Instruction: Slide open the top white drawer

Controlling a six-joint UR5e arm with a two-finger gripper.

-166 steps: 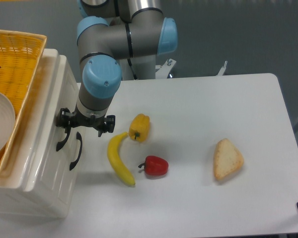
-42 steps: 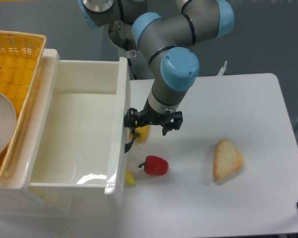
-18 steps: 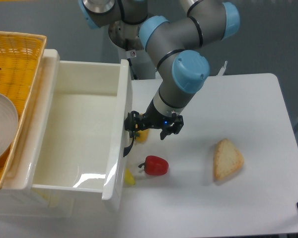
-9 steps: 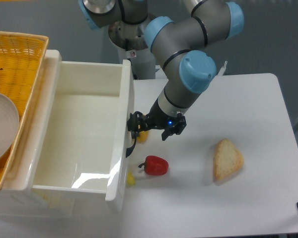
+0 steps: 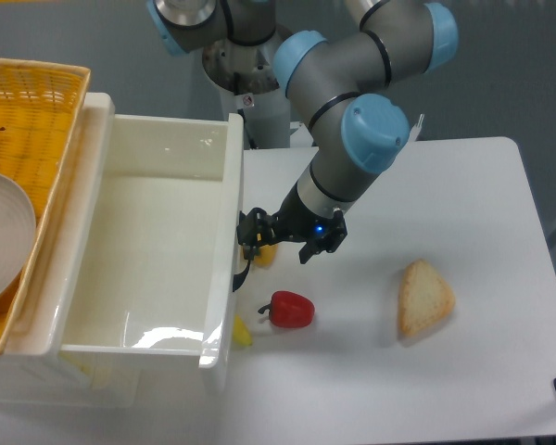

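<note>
I find the top white drawer (image 5: 148,250) drawn well out from its cabinet over the left part of the table (image 5: 463,185), its interior bare and glossy, its front panel standing above the banana (image 5: 242,331), of which only a yellow tip shows. My gripper (image 5: 276,234) sits just beside that front panel at the black handle (image 5: 242,272); one side of it lies against the handle's upper end, which suits a pull along the drawer's travel, but I cannot tell whether the fingers are spread or pinching the bar. The yellow pepper (image 5: 264,252) is mostly hidden beneath the gripper; the red pepper (image 5: 290,309) lies near the drawer front, the bread slice (image 5: 424,296) well apart toward the right edge. Against nine seconds ago, the drawer has gone from closed to open; over the last half second I see almost no further travel, only a slight shift of the arm. I judge the opening essentially complete.
</note>
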